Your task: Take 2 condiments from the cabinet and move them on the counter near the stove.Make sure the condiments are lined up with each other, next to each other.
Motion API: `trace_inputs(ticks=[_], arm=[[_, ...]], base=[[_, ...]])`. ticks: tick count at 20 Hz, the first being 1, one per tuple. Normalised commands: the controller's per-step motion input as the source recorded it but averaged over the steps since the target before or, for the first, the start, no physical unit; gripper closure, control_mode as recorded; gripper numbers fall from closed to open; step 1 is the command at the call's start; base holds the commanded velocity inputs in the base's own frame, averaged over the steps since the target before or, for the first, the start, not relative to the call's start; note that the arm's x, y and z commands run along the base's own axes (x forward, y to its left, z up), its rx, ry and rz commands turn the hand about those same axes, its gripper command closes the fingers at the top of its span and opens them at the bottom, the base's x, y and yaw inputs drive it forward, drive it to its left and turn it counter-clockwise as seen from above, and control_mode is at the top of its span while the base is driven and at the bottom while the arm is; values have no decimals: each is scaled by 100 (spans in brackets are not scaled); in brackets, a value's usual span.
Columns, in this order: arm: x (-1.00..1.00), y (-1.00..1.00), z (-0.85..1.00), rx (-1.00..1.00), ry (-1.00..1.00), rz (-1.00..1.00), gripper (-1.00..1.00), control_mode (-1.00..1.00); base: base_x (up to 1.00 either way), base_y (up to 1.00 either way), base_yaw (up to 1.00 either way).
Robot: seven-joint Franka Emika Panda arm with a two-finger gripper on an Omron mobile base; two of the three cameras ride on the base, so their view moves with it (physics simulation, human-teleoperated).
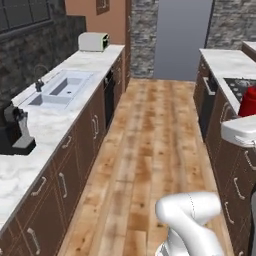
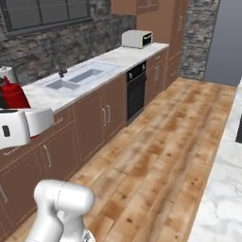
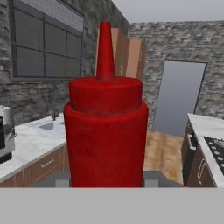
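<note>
A red squeeze bottle (image 3: 105, 131) with a pointed nozzle, one of the condiments, stands upright right in front of the hand camera. My gripper (image 3: 107, 181) is shut on its lower body, with a grey finger (image 3: 61, 180) at each side. In the left base view the bottle (image 1: 248, 102) sits above the white hand at the right edge, over the aisle, short of the marble counter (image 1: 227, 62) and the black stove (image 1: 240, 86). From the right base camera, the bottle (image 2: 14, 96) is at the far left. The stove (image 3: 216, 146) lies to the lower right in the hand view. The cabinet is out of view.
Across the wooden floor aisle (image 1: 150, 140) runs a second marble worktop with a sink (image 1: 60, 90), a white toaster (image 1: 93, 41) at its far end and a black coffee machine (image 1: 12, 127) at its near end. Brown base cupboards (image 2: 101, 118) line both sides.
</note>
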Motion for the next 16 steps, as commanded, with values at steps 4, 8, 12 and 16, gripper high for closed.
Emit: trace_inputs(ticks=[4,8,12,16], arm=[[0,0,0,0,0,0,100,100],[0,0,0,0,0,0,100,100],[0,0,0,0,0,0,100,100],[0,0,0,0,0,0,100,100]], base=[[100,0,-17],[100,0,-21],[100,1,-36],[85,13,-56]])
